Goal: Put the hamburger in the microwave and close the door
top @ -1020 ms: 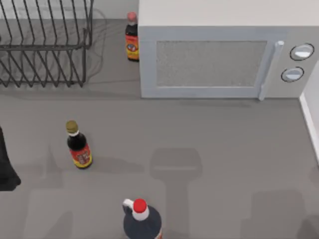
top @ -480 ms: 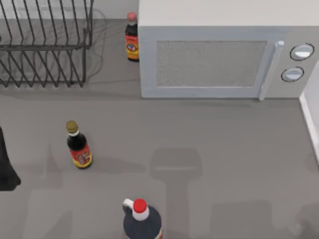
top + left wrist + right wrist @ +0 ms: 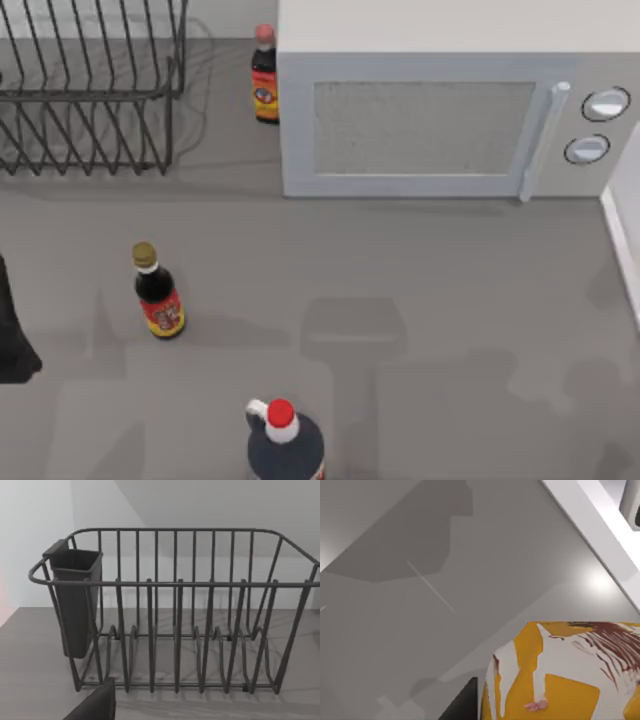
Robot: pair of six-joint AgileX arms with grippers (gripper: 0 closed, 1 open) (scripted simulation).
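The microwave [image 3: 450, 100] stands at the tabletop's [image 3: 420, 280] far edge toward the right corner, its door [image 3: 420, 125] shut flush, the handle [image 3: 540, 140] upright beside two knobs [image 3: 597, 125]. The right wrist view looks down on the hamburger [image 3: 560, 670], a whitish lump with yellow-orange patches and dark red streaks, close under the camera above bare tabletop, with a dark edge of the right end effector [image 3: 465, 702] beside it; whether it is clenched on the hamburger cannot be told. A wire rack [image 3: 90, 90] sits at the far left corner, and the left wrist view shows its dark cup [image 3: 75, 600] hung on one end. The left arm [image 3: 12, 330] is parked at the left edge; its end effector's state cannot be told. One bottle [image 3: 264, 75] stands just left of the microwave, a second [image 3: 158, 292] left of centre, a red-capped one [image 3: 284, 440] at the near edge.
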